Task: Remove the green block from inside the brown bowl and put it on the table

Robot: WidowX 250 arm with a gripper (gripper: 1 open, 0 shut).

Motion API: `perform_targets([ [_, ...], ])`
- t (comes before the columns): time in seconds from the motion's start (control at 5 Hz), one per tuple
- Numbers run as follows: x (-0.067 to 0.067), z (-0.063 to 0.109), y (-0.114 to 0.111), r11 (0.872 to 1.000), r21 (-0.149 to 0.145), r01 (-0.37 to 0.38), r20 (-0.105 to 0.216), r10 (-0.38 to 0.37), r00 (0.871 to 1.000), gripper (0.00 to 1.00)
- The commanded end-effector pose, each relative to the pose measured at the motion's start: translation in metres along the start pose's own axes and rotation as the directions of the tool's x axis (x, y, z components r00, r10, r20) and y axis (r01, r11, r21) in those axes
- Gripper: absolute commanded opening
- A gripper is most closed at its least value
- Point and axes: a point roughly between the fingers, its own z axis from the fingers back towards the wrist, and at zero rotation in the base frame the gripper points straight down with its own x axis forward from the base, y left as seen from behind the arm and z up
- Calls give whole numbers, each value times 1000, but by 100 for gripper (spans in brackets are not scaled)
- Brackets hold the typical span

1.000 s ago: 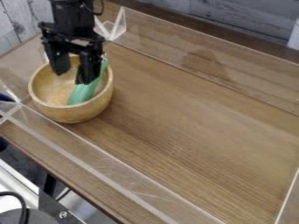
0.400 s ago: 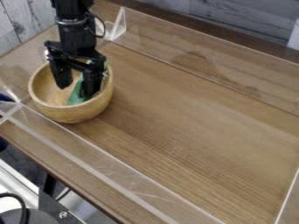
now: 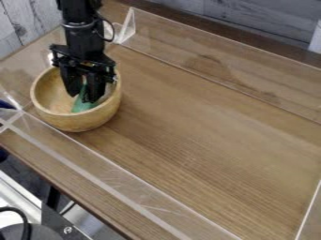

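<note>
A round, light-brown wooden bowl [image 3: 69,103] with a thick rim sits on a big brown table [image 3: 213,131] made of wood with lines in it. The bowl is near the far left corner of the table. See-through plastic walls [image 3: 75,183] stand up along the edges of the table. Inside the bowl lies a small, long, mint-green block [image 3: 86,100]. It leans against the right inside of the bowl, with its low end near the bottom of the bowl and its top end hidden behind the robot's fingers. A black robot arm [image 3: 82,23] comes straight down from above, and its black gripper [image 3: 85,86] points down into the bowl. The two black fingers [image 3: 67,80] reach below the rim, one on each side of the green block. The fingers stand close to the block, with only a small gap between them. From this view I cannot tell if they are already squeezing the block or just sitting beside it, so I cannot tell if the gripper is open or closed on it. The block is not lifted; it is low inside the bowl. The rest of the table, to the right and the front, shows only bare brown wood.
</note>
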Motion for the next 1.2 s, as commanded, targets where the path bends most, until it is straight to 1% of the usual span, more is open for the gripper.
perform_targets([
  [0.0,9,17,2,1000,14,-1,44,0,999,100],
  [0.2,10,16,1,1000,10,-4,41,3,999,0],
  [0.4,11,16,0,1000,4,-6,36,6,999,0],
  [0.6,11,19,-2,1000,-2,-6,31,6,999,100],
  [0.8,12,19,-3,1000,-8,-9,29,10,1000,0],
  [1.0,13,17,-3,1000,-11,-11,23,12,1000,0],
])
